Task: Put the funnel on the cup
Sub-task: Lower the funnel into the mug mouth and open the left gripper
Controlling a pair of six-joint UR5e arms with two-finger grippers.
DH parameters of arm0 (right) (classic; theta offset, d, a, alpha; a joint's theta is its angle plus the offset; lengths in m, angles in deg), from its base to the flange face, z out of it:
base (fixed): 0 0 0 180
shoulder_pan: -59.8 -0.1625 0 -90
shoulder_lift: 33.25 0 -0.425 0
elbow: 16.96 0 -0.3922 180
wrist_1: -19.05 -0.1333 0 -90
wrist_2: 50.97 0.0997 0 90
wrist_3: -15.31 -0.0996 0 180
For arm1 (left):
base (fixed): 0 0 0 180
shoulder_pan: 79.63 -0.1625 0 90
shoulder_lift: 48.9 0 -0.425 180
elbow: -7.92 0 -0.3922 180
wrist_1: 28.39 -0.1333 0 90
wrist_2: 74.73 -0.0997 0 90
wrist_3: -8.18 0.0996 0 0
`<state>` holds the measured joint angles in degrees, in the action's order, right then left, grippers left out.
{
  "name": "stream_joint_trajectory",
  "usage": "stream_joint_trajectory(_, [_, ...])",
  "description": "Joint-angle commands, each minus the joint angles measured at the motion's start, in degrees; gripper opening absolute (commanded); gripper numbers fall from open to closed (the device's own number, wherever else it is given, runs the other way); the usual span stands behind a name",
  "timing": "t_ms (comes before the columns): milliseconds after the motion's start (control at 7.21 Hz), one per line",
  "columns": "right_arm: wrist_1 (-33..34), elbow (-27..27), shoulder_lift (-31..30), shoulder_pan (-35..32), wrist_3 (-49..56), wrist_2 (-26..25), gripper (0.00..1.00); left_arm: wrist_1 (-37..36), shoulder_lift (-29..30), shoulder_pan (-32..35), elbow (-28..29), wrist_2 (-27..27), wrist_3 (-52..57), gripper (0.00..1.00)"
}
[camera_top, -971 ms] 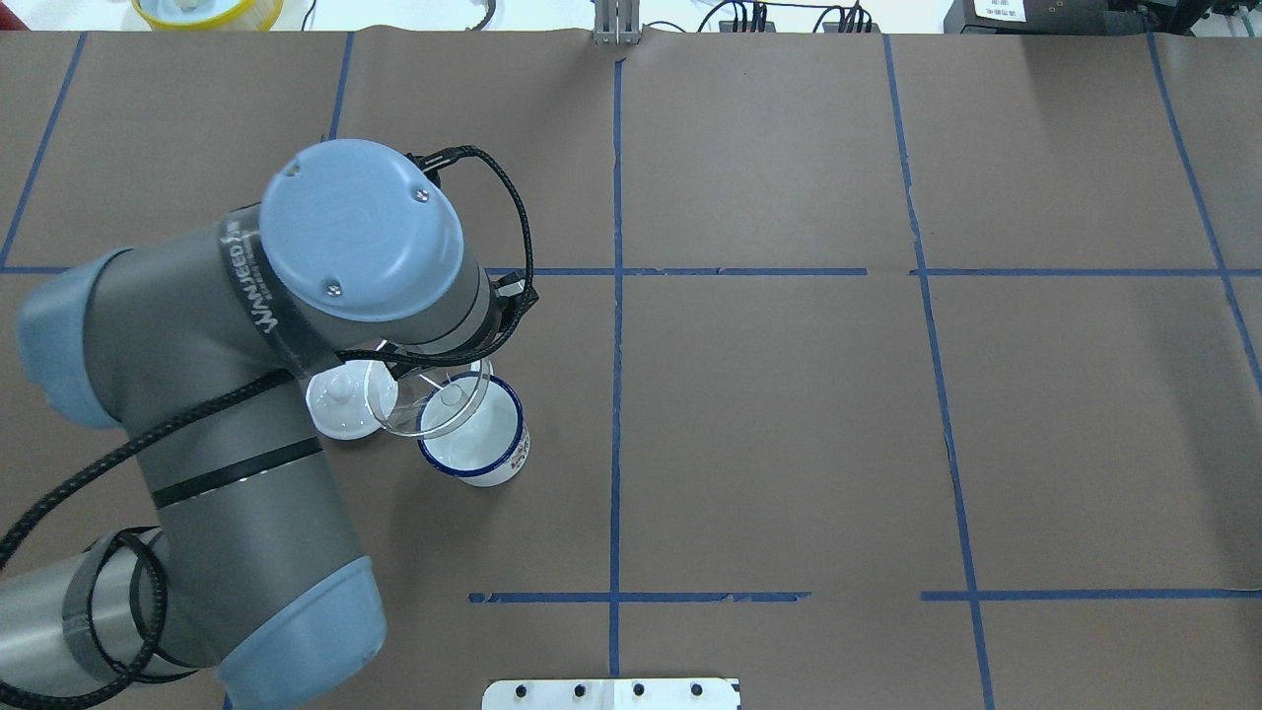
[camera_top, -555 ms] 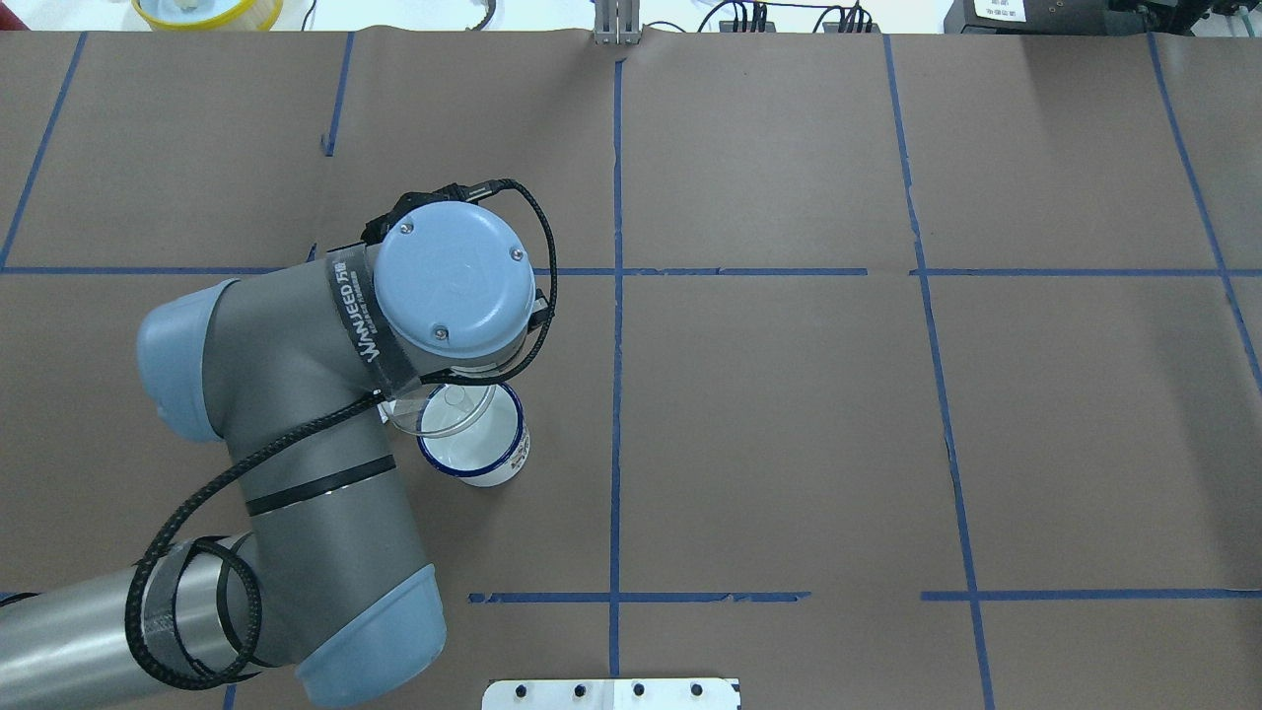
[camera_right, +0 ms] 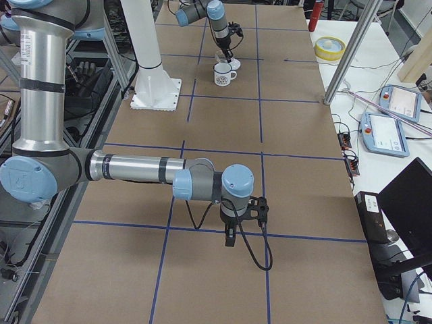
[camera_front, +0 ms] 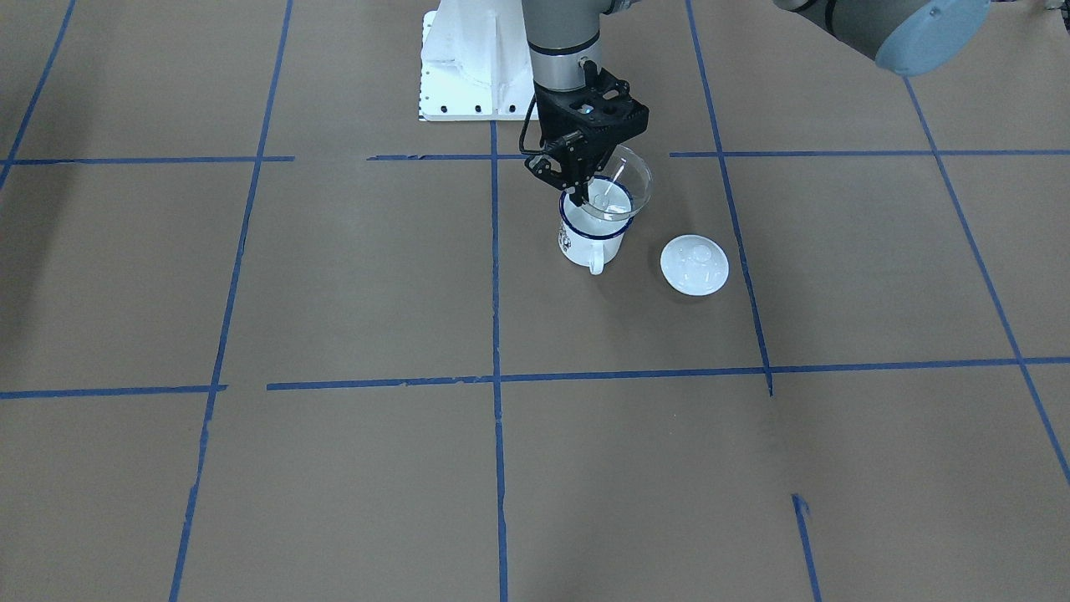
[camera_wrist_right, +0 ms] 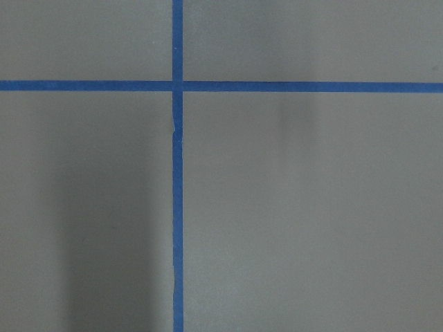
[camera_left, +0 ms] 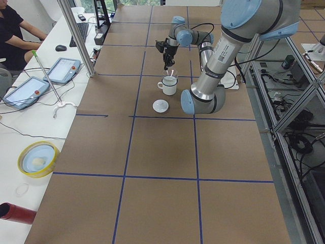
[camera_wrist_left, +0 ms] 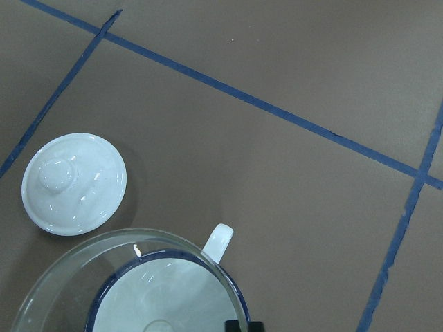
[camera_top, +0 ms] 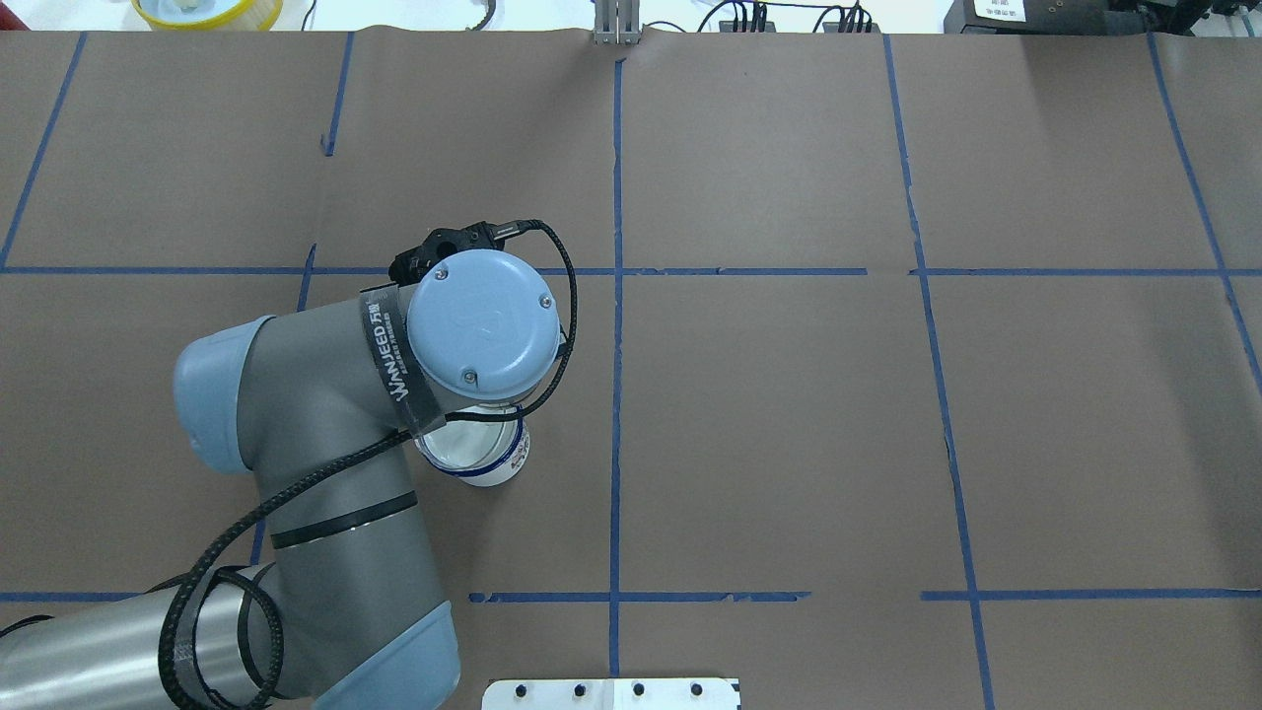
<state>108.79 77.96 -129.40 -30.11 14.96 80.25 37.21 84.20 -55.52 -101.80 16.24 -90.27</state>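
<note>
The clear funnel (camera_front: 625, 178) hangs tilted just over the white cup (camera_front: 589, 238) with the blue rim, its stem pointing into the cup's mouth. My left gripper (camera_front: 578, 192) is shut on the funnel's rim from above. The left wrist view shows the funnel's rim (camera_wrist_left: 76, 266) ringing the cup's mouth (camera_wrist_left: 166, 304), with the cup's handle (camera_wrist_left: 218, 242) beyond it. From overhead my left wrist hides the funnel and only part of the cup (camera_top: 485, 459) shows. I cannot tell whether the funnel touches the cup. My right gripper (camera_right: 229, 236) hangs over bare table far off; it is open.
A round white knobbed lid (camera_front: 694, 265) lies on the table beside the cup, also in the left wrist view (camera_wrist_left: 74, 183). The brown table cover carries blue tape lines (camera_front: 495, 334). A yellow bowl (camera_top: 207, 10) sits past the far edge.
My left arm has come down over the cup, lowering the funnel towards the cup's mouth. The wrist now covers the funnel and the lid in the overhead view.
</note>
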Motion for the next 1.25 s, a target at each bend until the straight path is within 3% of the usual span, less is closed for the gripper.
stream_joint_trajectory(0, [0.00, 0.00, 0.00, 0.00, 0.00, 0.00, 1.00, 0.06, -1.00, -1.96, 1.18, -3.05, -0.33, 1.00])
stream_joint_trajectory(555, [0.00, 0.00, 0.00, 0.00, 0.00, 0.00, 1.00, 1.73, -1.53, -1.44, -3.45, -3.25, 1.24, 1.00])
stream_joint_trajectory(832, [0.00, 0.00, 0.00, 0.00, 0.00, 0.00, 1.00, 3.91, -1.96, 1.37, -7.25, -2.81, 9.91, 1.00])
stream_joint_trajectory(971, [0.00, 0.00, 0.00, 0.00, 0.00, 0.00, 1.00, 8.19, -3.36, 6.34, -7.17, -1.50, 15.95, 1.00])
stream_joint_trajectory(1109, [0.00, 0.00, 0.00, 0.00, 0.00, 0.00, 1.00, 13.54, -6.85, 10.30, -7.34, 4.69, 24.28, 1.00])
